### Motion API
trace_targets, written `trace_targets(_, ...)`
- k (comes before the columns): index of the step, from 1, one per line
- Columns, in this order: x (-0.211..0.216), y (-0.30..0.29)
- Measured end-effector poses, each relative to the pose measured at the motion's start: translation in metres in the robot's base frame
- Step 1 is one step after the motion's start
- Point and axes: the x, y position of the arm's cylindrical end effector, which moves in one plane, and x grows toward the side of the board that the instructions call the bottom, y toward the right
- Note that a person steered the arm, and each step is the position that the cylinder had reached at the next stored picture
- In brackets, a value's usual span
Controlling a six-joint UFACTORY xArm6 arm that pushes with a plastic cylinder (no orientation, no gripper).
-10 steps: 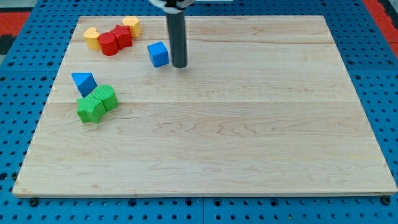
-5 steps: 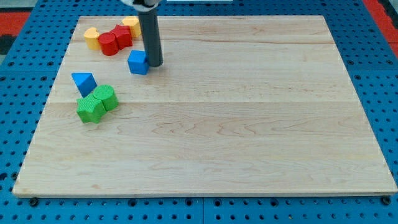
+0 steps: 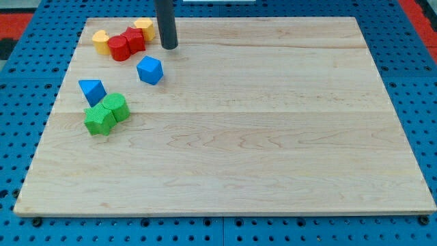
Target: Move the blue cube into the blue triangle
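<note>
The blue cube (image 3: 149,70) sits on the wooden board (image 3: 273,137) in the upper left part of the view. The blue triangle (image 3: 91,90) lies down and to the left of it, with a clear gap between them. My tip (image 3: 168,47) is above and slightly right of the blue cube, not touching it. The dark rod rises from the tip out of the view's top.
Two green blocks (image 3: 106,113) sit touching just below the blue triangle. Two red blocks (image 3: 127,44) and two yellow blocks (image 3: 101,41) cluster at the board's top left, close to the left of my tip.
My tip pushed the blue cube left and slightly down toward the blue triangle, then drew back up the view away from it. The other blocks have not moved.
</note>
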Motion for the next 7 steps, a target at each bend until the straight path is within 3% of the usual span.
trace_targets(4, 0.088, -0.076)
trace_targets(7, 0.09, -0.081)
